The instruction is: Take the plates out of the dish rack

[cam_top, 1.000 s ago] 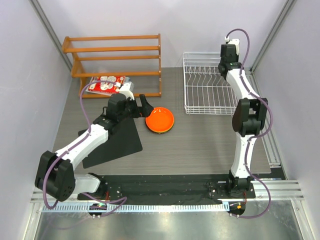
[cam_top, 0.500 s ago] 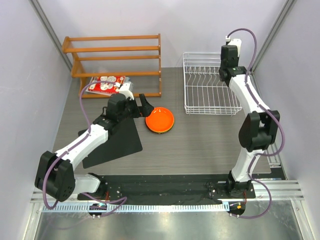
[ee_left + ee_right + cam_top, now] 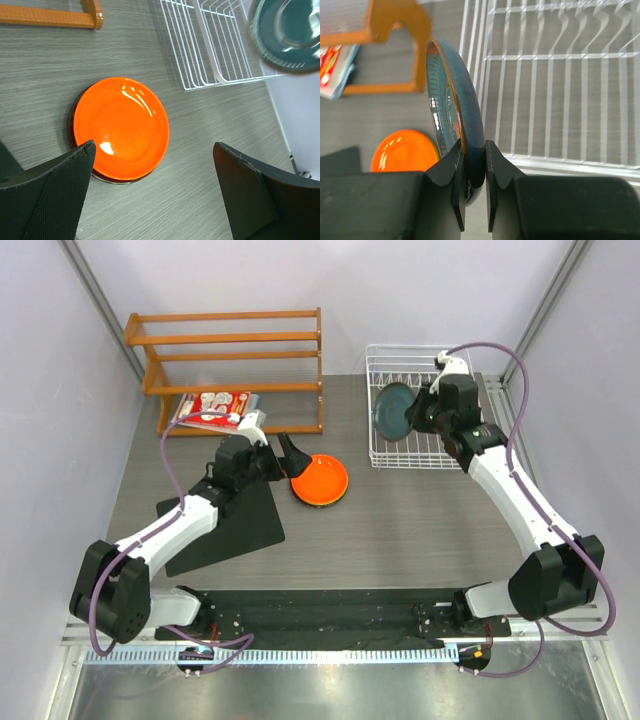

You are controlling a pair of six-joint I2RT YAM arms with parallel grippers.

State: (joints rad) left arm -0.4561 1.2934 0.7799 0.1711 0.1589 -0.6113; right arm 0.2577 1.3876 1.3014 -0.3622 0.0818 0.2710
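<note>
My right gripper (image 3: 420,412) is shut on the rim of the dark teal plate (image 3: 392,411), held on edge above the left part of the white wire dish rack (image 3: 440,458). The right wrist view shows the teal plate (image 3: 465,120) clamped between my fingers (image 3: 452,165) over the rack (image 3: 560,80). The bright orange plate (image 3: 320,479) lies face up on a stack on the table. My left gripper (image 3: 292,456) is open beside it; its wrist view shows the orange plate (image 3: 120,127) and the teal plate (image 3: 287,32). The dark red and lime green plates are not visible on their own.
An orange wooden slatted shelf (image 3: 235,360) stands at the back left, with a red-and-white booklet (image 3: 212,408) under it. A black mat (image 3: 235,525) lies under my left arm. Grey walls close in both sides.
My right arm has swung down and left from the rack's back edge and lifted the dark teal plate out on edge. My left gripper has shifted only slightly by the orange plate.
</note>
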